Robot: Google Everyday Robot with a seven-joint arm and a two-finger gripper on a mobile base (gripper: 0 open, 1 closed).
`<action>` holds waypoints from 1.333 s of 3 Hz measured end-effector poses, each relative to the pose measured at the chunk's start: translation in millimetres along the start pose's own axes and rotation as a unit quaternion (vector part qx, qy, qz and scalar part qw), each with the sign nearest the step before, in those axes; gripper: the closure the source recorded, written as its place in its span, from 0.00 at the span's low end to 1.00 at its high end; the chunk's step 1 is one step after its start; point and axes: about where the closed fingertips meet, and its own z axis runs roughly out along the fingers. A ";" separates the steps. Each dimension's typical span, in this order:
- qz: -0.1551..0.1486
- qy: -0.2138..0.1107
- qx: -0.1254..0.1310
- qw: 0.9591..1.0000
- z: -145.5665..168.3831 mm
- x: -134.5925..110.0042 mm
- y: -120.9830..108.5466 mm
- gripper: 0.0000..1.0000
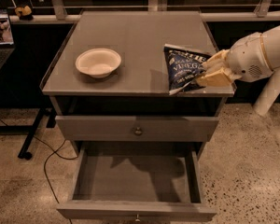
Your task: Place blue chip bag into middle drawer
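Dark-blue crinkly foil chip bag (pixel 184 69) was pinched at its right edge by the cream two-finger end effector (pixel 210 72), upright over the grey bench's (pixel 130 36) front-right corner. Grasp looked done. Wide grey middle drawer (pixel 135 211) stood open below; lowering and release were left.

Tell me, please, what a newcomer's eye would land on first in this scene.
The end effector, coming in from the right at the cabinet's front right corner, is shut on the edge of a dark-blue chip bag, holding it tilted over the top. Below, the middle drawer stands pulled wide open, while the top drawer is closed. A white bowl sits on the left of the top.
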 end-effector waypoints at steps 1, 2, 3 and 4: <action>-0.002 0.007 0.012 1.000 2.4 0.3 13.1 1.00; -0.003 -0.005 0.054 0.999 -2.5 -0.6 44.7 1.00; 0.029 -0.022 0.118 0.992 -11.5 12.2 78.5 1.00; 0.083 -0.010 0.171 0.982 -13.8 61.9 101.6 1.00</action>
